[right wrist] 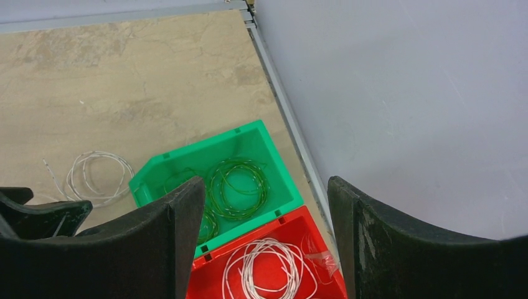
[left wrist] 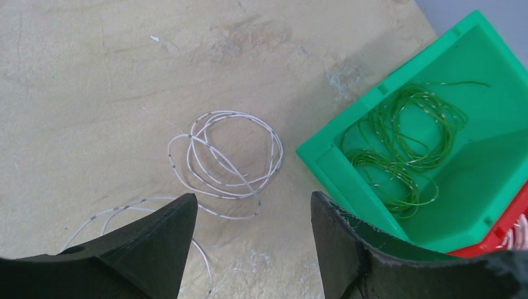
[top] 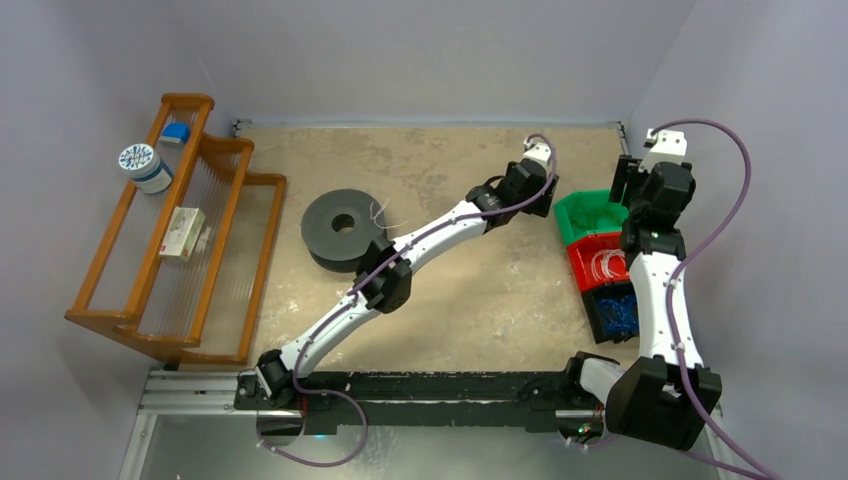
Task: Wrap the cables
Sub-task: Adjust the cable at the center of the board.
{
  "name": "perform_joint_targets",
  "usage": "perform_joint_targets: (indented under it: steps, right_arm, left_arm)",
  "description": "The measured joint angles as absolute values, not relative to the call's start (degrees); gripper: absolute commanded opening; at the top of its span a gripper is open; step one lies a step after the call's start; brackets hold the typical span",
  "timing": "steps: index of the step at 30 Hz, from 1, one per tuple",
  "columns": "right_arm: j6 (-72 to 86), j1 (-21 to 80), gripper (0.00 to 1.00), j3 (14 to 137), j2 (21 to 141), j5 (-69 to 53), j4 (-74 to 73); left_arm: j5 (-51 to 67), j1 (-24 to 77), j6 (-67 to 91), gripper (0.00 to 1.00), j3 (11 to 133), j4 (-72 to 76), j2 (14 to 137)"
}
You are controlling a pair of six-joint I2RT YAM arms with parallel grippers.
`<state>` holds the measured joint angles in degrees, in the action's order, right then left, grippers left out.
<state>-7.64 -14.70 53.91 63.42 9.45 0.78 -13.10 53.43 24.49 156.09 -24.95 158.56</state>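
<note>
A whitish cable [left wrist: 225,161] lies in loose loops on the tan table, just left of the green bin [left wrist: 324,163]; one strand trails off to the near left. It also shows in the right wrist view [right wrist: 73,177]. My left gripper [left wrist: 252,199] is open and empty, hovering just short of the loops, with its right finger [left wrist: 348,249] next to the bin's corner. In the top view the left gripper [top: 545,200] hides the cable. My right gripper [right wrist: 266,184] is open and empty, held high above the bins [top: 630,185]. A second whitish coil [right wrist: 274,265] lies in the red bin [right wrist: 212,274].
The green bin [top: 585,212] holds green wire [left wrist: 405,143]; the red bin [top: 590,262] and the blue bin [top: 612,312] with a blue tangle stand in front of it along the right wall. A black spool [top: 345,228] sits mid-table. A wooden rack [top: 175,235] stands at the left.
</note>
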Motion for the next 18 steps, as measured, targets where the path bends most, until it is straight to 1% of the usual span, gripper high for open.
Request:
perform_joint_targets:
  steps: [3,7,13,17,18]
  right_arm:
    - [-7.64,-14.76,0.74,53.89,63.42,9.41,0.75]
    - [-7.62,-14.94,0.74,53.89,63.42,9.23,0.78]
    - [-7.62,-15.07,0.74,53.89,63.42,8.45,0.78]
    - [-7.62,-15.07,0.74,53.89,63.42,7.7,0.78]
    - [-7.62,-15.07,0.73,53.89,63.42,7.64,0.78]
  left_arm:
    - [-13.91,53.67,24.43,0.6,156.27,-24.45,160.07]
    - [-15.55,53.89,24.18,0.51,156.44,-24.23,161.86]
    - [-18.33,54.19,22.68,0.29,157.29,-22.65,163.22]
    - [-19.99,54.24,21.34,0.16,157.64,-20.82,163.22]
    - [-20.23,54.24,21.19,0.11,157.73,-20.51,163.22]
